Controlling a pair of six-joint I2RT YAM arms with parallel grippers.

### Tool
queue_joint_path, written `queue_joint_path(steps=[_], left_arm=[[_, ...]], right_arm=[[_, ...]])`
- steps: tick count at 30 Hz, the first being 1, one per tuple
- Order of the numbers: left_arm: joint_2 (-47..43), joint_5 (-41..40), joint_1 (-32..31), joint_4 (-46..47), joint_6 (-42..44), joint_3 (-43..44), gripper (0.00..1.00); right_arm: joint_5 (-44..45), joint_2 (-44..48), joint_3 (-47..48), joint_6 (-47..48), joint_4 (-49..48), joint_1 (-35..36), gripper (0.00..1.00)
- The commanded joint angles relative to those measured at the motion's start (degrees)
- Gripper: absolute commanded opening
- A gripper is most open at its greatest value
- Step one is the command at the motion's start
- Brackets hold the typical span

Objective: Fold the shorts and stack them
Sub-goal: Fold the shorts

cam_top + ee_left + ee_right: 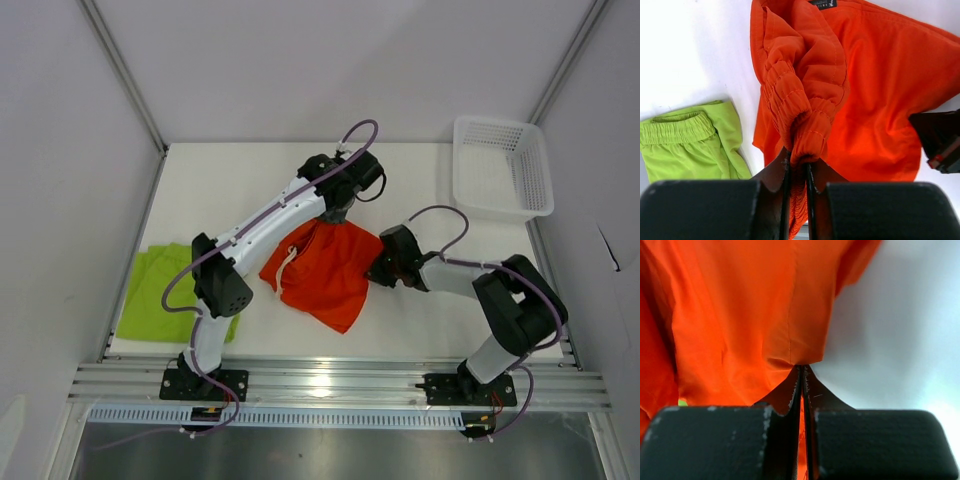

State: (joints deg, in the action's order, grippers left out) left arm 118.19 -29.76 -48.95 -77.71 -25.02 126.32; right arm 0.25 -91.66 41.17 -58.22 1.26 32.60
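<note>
Currently left end effector (797,164) and right end effector (801,372) both clamp one orange-red shorts (335,275), near one lime green shorts (160,290).

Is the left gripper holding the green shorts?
No, the left gripper pinches the waistband of the orange-red shorts; the green shorts lie untouched nearby.
</note>
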Motion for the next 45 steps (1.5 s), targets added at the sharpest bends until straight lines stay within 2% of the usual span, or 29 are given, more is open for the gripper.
queue_joint_path(steps=[1,8,19,22,23,29,37,41,45], left_arm=[[-0.8,0.3,0.3,-6.4,-0.1,1.0,0.11],[-0.2,0.6,0.4,-6.5,-0.2,1.3,0.11],[2.4,0.7,0.4,-6.4,-0.7,2.3,0.10],[2.7,0.8,0.4,-6.3,-0.8,2.6,0.10],[2.7,0.8,0.4,-6.3,-0.8,2.7,0.10],[3.0,2.2,0.4,-6.3,-0.7,3.8,0.10],[1.0,6.2,0.2,-6.2,-0.6,4.7,0.10],[-0.2,11.0,0.0,-6.0,-1.4,6.7,0.11],[-1.3,12.1,-0.3,-6.2,-2.9,8.0,0.16]], right_arm=[[1.2,-4.6,3.3,0.3,-0.5,1.4,0.00],[3.7,-5.0,8.1,2.2,4.2,1.2,0.00],[8.9,7.9,4.5,3.5,14.4,-1.3,0.00],[8.6,8.8,4.2,4.5,14.7,-1.8,0.14],[7.7,8.9,4.3,4.8,14.6,-2.2,0.23],[5.6,8.7,4.6,6.4,14.5,-3.4,0.34],[2.6,10.7,3.3,7.2,11.5,-4.5,0.33],[2.4,11.2,3.2,7.2,11.7,-5.4,0.33],[1.6,12.2,2.6,7.2,11.4,-6.1,0.32]])
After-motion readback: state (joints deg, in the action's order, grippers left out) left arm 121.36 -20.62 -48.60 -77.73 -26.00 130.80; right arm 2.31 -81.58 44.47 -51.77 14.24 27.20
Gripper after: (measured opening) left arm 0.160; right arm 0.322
